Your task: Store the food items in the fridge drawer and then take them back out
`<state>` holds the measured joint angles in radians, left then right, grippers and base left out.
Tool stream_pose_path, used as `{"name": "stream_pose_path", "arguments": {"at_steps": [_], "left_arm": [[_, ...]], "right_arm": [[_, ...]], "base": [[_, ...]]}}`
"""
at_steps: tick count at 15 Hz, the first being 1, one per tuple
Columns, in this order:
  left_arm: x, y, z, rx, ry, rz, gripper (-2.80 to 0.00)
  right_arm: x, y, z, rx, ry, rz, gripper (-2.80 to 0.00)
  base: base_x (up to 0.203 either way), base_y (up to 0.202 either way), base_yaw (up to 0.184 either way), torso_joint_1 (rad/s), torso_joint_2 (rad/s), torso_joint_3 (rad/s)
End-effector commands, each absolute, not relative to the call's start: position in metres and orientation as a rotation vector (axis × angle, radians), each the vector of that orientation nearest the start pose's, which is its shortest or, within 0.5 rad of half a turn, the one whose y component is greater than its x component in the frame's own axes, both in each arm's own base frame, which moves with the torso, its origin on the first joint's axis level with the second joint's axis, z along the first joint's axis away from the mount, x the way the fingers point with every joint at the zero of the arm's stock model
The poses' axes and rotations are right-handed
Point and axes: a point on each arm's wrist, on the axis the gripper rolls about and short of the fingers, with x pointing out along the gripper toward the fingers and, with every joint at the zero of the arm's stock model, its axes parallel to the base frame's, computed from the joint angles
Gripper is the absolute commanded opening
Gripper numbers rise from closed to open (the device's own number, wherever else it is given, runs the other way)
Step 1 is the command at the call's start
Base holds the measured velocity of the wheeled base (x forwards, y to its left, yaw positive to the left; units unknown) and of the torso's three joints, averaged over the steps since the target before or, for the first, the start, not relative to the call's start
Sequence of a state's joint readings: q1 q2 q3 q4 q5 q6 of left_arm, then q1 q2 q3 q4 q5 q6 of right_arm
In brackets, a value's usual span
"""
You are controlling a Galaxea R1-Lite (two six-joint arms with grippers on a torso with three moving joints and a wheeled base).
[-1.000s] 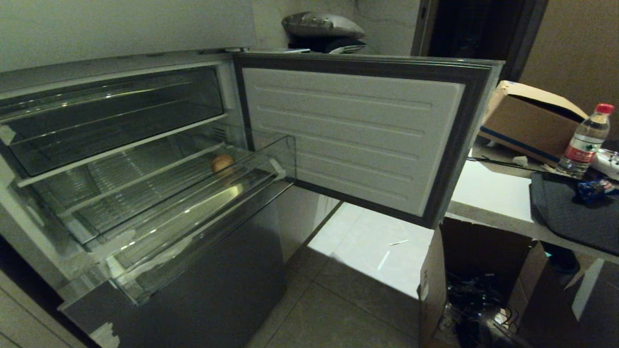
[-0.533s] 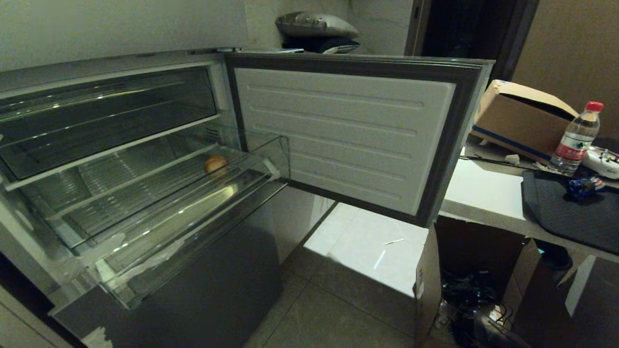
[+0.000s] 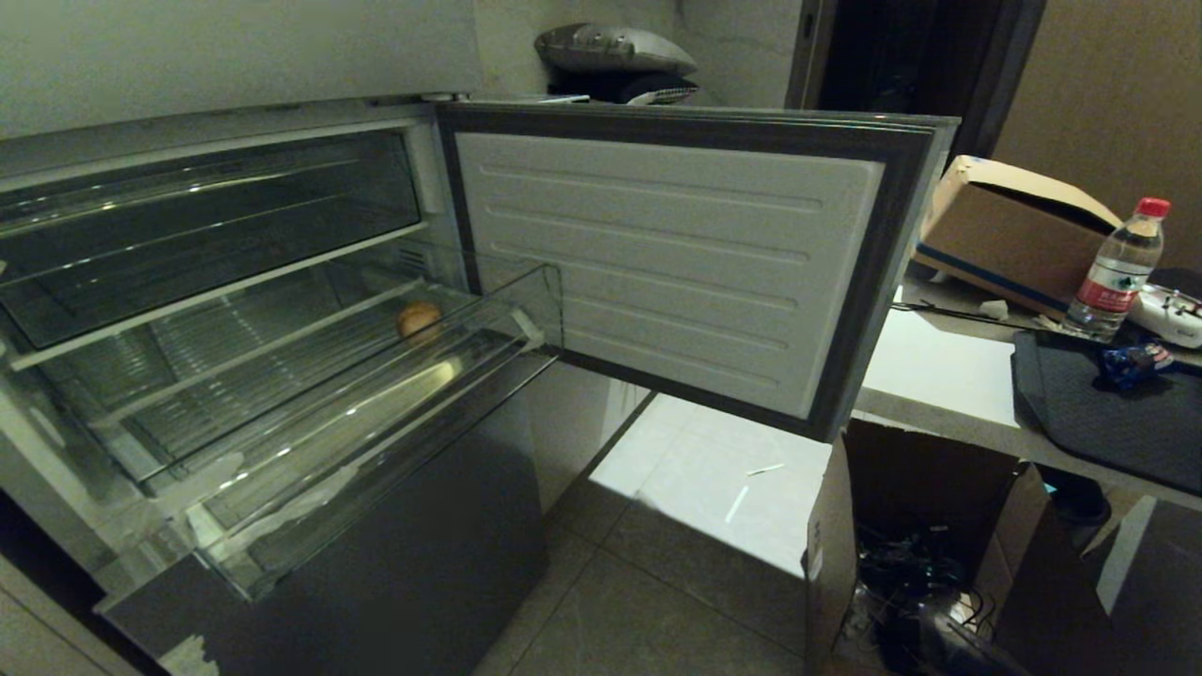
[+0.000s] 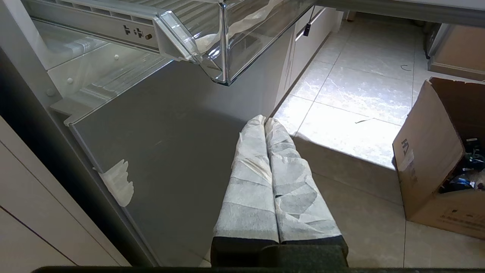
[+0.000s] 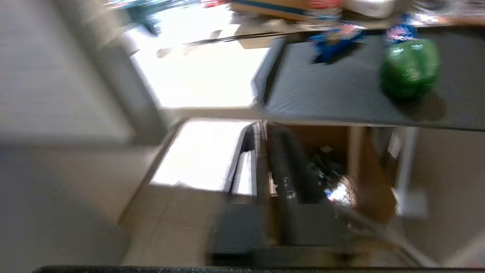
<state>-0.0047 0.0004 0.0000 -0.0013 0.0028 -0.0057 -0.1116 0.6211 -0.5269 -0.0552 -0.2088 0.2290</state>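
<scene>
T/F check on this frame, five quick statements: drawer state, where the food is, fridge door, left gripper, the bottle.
1. The fridge drawer is pulled out. True.
2. The potato-like food item sits on the counter. False: it lies inside the drawer, near its far right end.
3. The fridge door is shut. False: it is swung wide open.
4. The left gripper is shut and empty, hanging low in front of the grey lower panel. True.
5. The water bottle has a blue cap and lies on its side. False: it stands upright on the counter with a red cap.
</scene>
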Motion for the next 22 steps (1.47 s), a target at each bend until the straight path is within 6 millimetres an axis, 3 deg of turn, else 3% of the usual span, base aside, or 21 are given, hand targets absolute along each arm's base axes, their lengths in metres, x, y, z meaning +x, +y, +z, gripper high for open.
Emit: {"name": "stream_pose_path", "arguments": {"at_steps": [1,3,6,10,16,19,22], "left_arm": [[-0.023,0.0,0.076,-0.006,0.0,-0.002,-2.8],[-0.023,0.0,0.076,-0.006,0.0,-0.002,-2.8],[-0.023,0.0,0.076,-0.006,0.0,-0.002,-2.8],[-0.023,0.0,0.076,-0.008,0.0,-0.002,-2.8],[-0.023,0.0,0.076,-0.006,0.0,-0.002,-2.8],[-0.023,0.0,0.076,-0.006,0.0,-0.002,-2.8],[-0.023,0.0,0.076,-0.007,0.0,-0.002,-2.8]], "right_arm": [[0.12,-0.037,0.234,0.261,0.14,-0.502,0.0],[0.147,-0.074,0.236,0.274,0.075,-0.659,0.0],[0.161,-0.113,0.234,0.261,0.03,-0.765,0.0],[0.168,-0.136,0.221,0.28,0.086,-0.783,0.0],[0.202,-0.168,0.195,0.222,0.179,-0.738,0.0],[0.216,-0.178,0.2,0.185,0.175,-0.682,0.0],[0.225,-0.186,0.192,0.129,0.227,-0.675,0.0]], "base": [[0.0,0.0,0.0,0.0,0.0,0.0],[0.0,0.0,0.0,0.0,0.0,0.0],[0.0,0.0,0.0,0.0,0.0,0.0],[0.0,0.0,0.0,0.0,0.0,0.0],[0.0,0.0,0.0,0.0,0.0,0.0],[0.0,0.0,0.0,0.0,0.0,0.0],[0.0,0.0,0.0,0.0,0.0,0.0]]}}
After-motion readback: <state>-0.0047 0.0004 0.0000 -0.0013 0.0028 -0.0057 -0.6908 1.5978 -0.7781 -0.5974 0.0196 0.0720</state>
